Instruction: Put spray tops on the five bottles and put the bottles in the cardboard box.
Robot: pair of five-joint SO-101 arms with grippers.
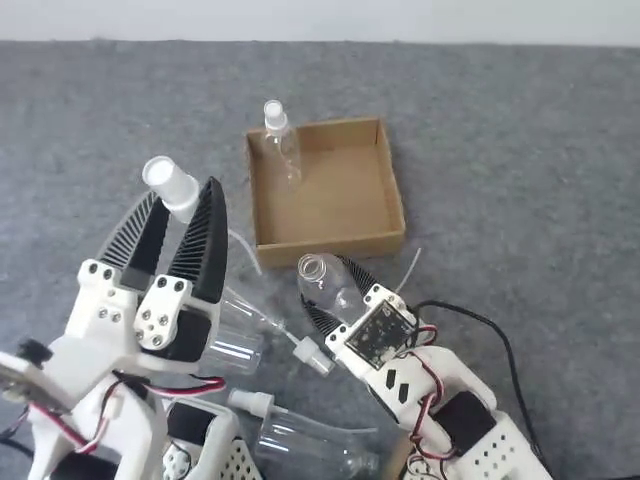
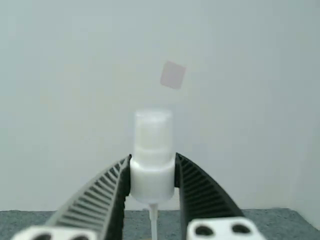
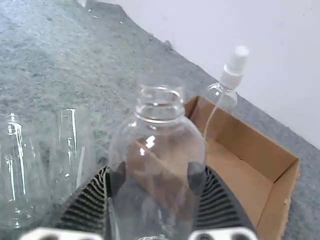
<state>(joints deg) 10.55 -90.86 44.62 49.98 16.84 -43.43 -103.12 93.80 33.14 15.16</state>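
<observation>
Grey carpet-like mat (image 1: pixel 520 130), plain white wall behind. We see the left gripper (image 1: pixel 185 192) (image 2: pixel 152 162) up off the mat, clamped on a white spray top (image 1: pixel 170 183) (image 2: pixel 152 150), nozzle up, dip tube hanging between the fingers. The right gripper (image 1: pixel 335 290) (image 3: pixel 156 175) is closed around an uncapped bottle (image 1: pixel 325 275) (image 3: pixel 155 145), gripping the body, with the open neck pointing toward the cardboard box (image 1: pixel 330 243) (image 3: pixel 250 140), just short of its near wall. 1 capped bottle (image 1: pixel 285 150) (image 3: pixel 220 95) stands in the box's far left corner. 3 more bottles lie on the mat between the arms: 2 clear bottles by the left gripper, 1 uncapped lying bottle (image 1: pixel 305 440) nearer the arm bases. 1 loose spray top (image 1: pixel 312 355) lies just beside the right gripper.
</observation>
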